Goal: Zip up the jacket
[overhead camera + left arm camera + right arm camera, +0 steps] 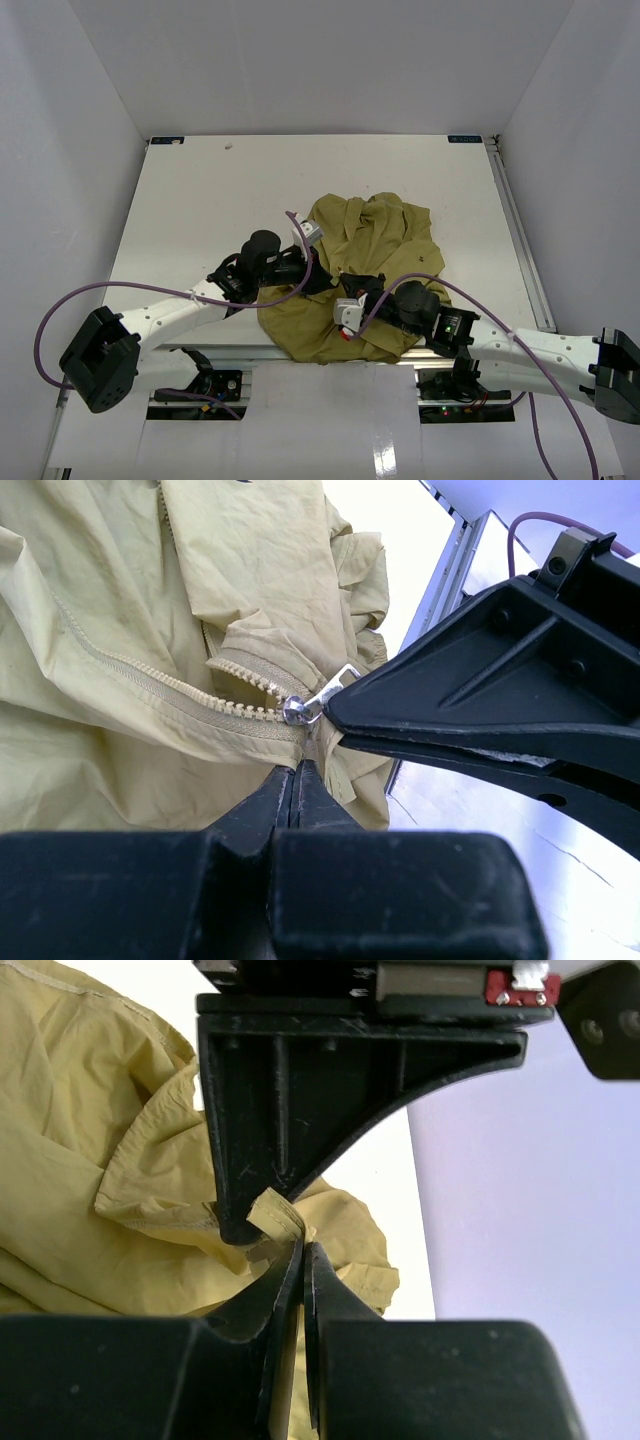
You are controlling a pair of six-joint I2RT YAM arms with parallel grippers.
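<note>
Two grippers on the jacket (pixel 380 235), tips nearly meeting near its middle in the top view. Jacket: crumpled heap on the table (pixel 200 200), right of centre, its lower edge at the table's near rim, about three quarters of the way down the frame.

Left gripper (pixel 296 770): jaws pressed together, pinching a fold of fabric just under the slider (pixel 294 711). In the left wrist view my fingertips rise from the bottom edge to frame centre. Right wrist view shows the same grip from the other side: the left finger hangs from the top of frame, a small yellow fold poking out at its tip.

Right gripper (pixel 303 1250): jaws closed to a hairline, tips against the fabric just below that fold. In the left wrist view it enters from the right of frame, its tip touching the pull tab (pixel 338 685). Cannot tell whether the tab is actually between the jaws.

Zip: silver slider at frame centre in the left wrist view, pull tab angled up and right. Two rows of teeth (pixel 170 683) come in from the left and meet at the slider. Fabric left of it is wrinkled, folded over at upper centre.

Top view: left arm reaches in from lower left, right arm from lower right; both wrists sit over the jacket's lower half.
</note>
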